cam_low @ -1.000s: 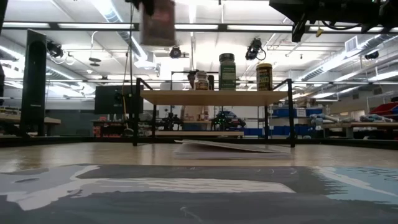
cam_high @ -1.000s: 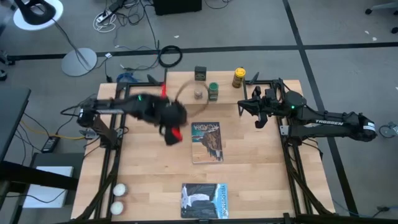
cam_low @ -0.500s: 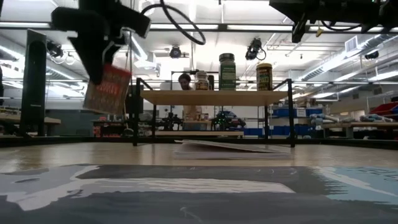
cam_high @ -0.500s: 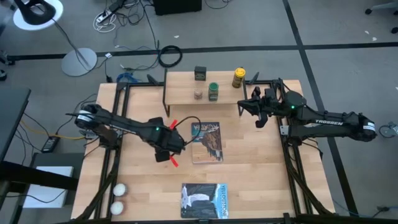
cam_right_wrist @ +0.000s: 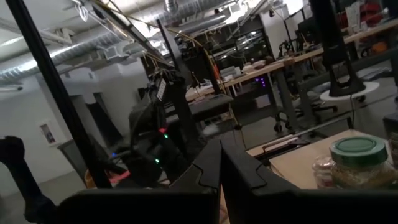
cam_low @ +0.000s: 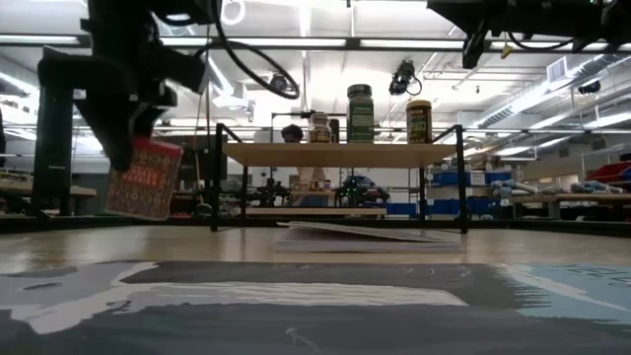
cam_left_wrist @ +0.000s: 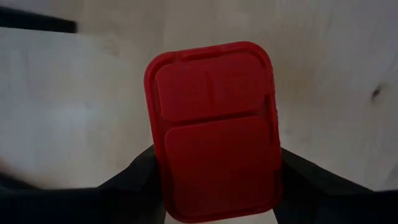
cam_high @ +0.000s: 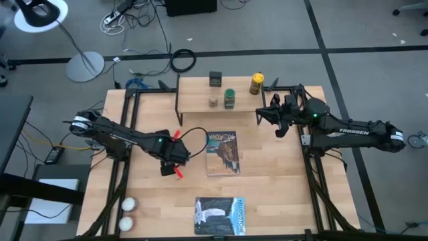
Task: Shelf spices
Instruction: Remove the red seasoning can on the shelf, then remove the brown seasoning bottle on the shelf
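One red tin (cam_left_wrist: 214, 127), rigid and likely light (smooth, so slip-prone), sits half-clamped across its narrow sides in the left pincer (cam_high: 175, 161), tilted above the bench (cam_high: 267, 194), well short of the shelf (cam_high: 200, 100).

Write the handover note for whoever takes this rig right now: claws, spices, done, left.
Left claw: shut on the red tin, held in the air over the table's left-centre, clear of the shelf.
Right claw: shut, empty, waiting at the shelf's right end.
Done: dark square tin, tiny pale jar, green jar and yellow-lidded jar stand on the shelf.
Left: the red tin goes on the shelf.
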Available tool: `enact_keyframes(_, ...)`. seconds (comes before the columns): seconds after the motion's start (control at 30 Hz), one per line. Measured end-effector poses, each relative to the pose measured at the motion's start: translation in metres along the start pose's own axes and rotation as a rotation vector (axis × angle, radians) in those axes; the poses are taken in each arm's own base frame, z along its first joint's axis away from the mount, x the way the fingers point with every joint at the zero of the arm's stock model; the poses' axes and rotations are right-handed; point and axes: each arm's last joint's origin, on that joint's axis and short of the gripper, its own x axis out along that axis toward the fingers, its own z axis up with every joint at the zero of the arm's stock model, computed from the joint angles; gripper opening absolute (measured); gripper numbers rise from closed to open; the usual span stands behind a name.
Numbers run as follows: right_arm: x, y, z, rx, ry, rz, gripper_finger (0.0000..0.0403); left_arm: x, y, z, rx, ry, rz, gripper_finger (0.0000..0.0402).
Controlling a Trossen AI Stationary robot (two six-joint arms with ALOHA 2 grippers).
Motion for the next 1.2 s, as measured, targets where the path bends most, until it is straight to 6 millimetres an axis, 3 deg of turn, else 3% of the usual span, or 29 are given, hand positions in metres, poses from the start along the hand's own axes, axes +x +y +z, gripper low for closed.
enact_keyframes(0.4, 0.000, 0.000, 0.000, 0.019, 0.000, 0.000, 0.0007, 0.029, -0.001, -0.016, 0.021, 0.008, 0.002, 0.0208)
enact_keyframes(0.73, 0.000, 0.000, 0.000, 0.019, 0.004, -0.002, 0.0007, 0.029, 0.000, -0.017, -0.024, 0.003, 0.005, 0.0209)
enact_keyframes(1.0, 0.002, -0.002, -0.003, 0.009, 0.020, -0.008, 0.0009, 0.011, 0.005, -0.015, -0.101, -0.012, 0.028, 0.0328)
enact_keyframes(1.2, 0.005, -0.003, -0.006, 0.006, 0.038, -0.016, 0.0025, -0.016, 0.007, -0.006, -0.132, -0.036, 0.023, 0.0348)
